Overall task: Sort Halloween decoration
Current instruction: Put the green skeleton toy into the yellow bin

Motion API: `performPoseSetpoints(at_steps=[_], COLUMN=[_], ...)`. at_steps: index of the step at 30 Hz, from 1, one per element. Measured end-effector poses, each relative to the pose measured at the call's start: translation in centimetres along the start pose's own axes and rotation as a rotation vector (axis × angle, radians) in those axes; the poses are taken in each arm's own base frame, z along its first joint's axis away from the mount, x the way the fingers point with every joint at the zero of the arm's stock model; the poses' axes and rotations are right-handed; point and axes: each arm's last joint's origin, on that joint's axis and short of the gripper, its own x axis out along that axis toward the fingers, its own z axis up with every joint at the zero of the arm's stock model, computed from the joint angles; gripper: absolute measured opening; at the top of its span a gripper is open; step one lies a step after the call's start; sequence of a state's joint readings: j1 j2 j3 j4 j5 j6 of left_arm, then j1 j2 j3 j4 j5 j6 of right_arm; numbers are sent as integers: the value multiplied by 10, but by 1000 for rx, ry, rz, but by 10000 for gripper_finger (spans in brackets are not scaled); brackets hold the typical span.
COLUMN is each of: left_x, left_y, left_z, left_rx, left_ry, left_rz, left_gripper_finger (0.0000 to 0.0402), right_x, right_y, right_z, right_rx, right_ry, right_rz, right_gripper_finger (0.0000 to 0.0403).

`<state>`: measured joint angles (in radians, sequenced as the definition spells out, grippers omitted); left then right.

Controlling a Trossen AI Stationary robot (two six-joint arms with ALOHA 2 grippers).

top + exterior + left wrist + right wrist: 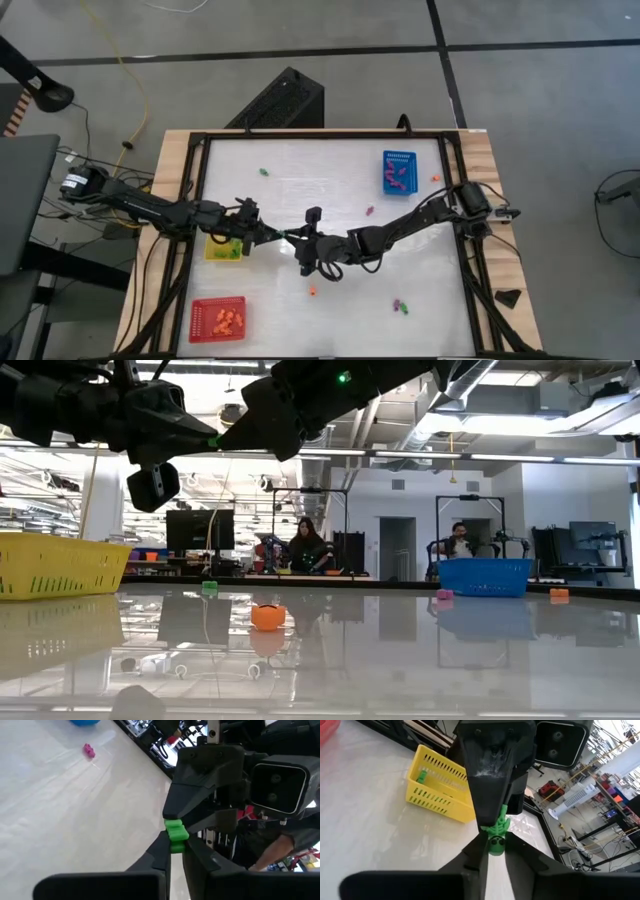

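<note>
White tabletop (330,200) inside a dark frame, with an open workshop behind it where two people sit at benches in the low view. Three mesh trays stand on the surface: blue tray (399,170) at the far right holding purple pieces, yellow tray (223,247) at the left edge holding green, red tray (218,319) at the near left holding orange. Loose pieces lie scattered: a green one (264,171) far left of centre, a purple one (369,211) mid-table, an orange one (312,291) near centre front, a purple and green cluster (400,304) front right.

Both arms meet above the table centre, just right of the yellow tray. Left gripper (176,842) is pressed together on a small green decoration (175,834), held clear of the surface. Right gripper (495,846) faces it tip to tip, its fingers also against the same green piece; whether it is gripping or loosening cannot be told
</note>
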<state>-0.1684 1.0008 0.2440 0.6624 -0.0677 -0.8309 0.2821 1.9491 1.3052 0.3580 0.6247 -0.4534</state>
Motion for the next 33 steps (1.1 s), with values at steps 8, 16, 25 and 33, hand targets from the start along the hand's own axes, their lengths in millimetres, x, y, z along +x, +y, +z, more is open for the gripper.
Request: performPoseSetpoints(at_steps=[8, 16, 25, 33], left_x=[2, -6, -51, -68], left_y=[7, -4, -22, -5], left_z=[10, 42, 50, 28], left_rx=[3, 117, 254, 195], left_ry=[26, 218, 525, 693], left_rz=[1, 141, 677, 860], left_gripper_finger=[19, 8, 10, 19], right_x=[-7, -33, -93, -142], right_y=[2, 12, 45, 75], right_z=[12, 21, 25, 25], right_rx=[12, 73, 291, 461], right_ry=[20, 336, 711, 917], right_rz=[20, 161, 493, 491], right_gripper_finger=[181, 249, 248, 248])
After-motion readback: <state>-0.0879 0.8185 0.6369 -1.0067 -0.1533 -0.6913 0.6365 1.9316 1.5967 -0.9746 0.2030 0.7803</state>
